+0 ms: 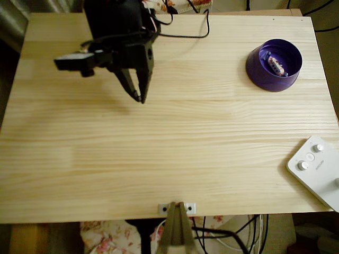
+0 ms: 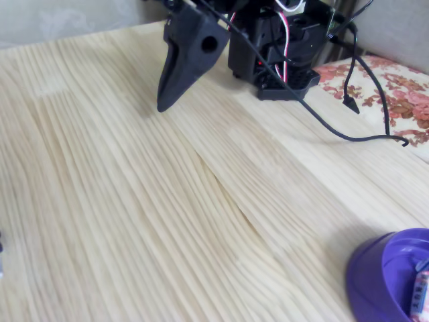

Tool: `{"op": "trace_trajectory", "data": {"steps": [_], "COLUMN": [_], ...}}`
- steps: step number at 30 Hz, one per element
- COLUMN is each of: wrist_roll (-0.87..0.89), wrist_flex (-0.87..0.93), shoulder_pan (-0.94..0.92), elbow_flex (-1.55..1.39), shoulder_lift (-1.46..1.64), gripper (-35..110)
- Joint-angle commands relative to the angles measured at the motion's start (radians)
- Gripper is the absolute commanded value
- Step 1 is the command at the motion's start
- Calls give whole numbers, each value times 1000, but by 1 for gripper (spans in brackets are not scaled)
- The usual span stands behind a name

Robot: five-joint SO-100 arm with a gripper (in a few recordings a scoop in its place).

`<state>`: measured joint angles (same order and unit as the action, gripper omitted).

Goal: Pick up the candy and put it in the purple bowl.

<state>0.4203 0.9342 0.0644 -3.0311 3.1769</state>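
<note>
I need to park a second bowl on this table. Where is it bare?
The wide middle of the table is bare, between the tool and the purple bowl, down to the near edge. It is clear of the white button box and the cable.

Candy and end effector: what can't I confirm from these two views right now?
- candy: overhead view, too small to read the wrapper marks; fixed view, cut off by the right edge.
- purple bowl: fixed view, cropped by the bottom-right corner.
- end effector: fixed view, fingers overlap side-on, hiding any gap; overhead view, tips look together.
- white button box: overhead view, cut off by the right edge.
</note>
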Motion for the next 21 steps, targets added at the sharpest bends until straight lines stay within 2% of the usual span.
{"op": "trace_trajectory", "data": {"steps": [1, 21], "wrist_roll": [2, -11], "wrist_flex": [35, 37], "shoulder_pan": [6, 9], "elbow_flex": [-3, -3], "shoulder_lift": [106, 107], "gripper": [0, 0]}}
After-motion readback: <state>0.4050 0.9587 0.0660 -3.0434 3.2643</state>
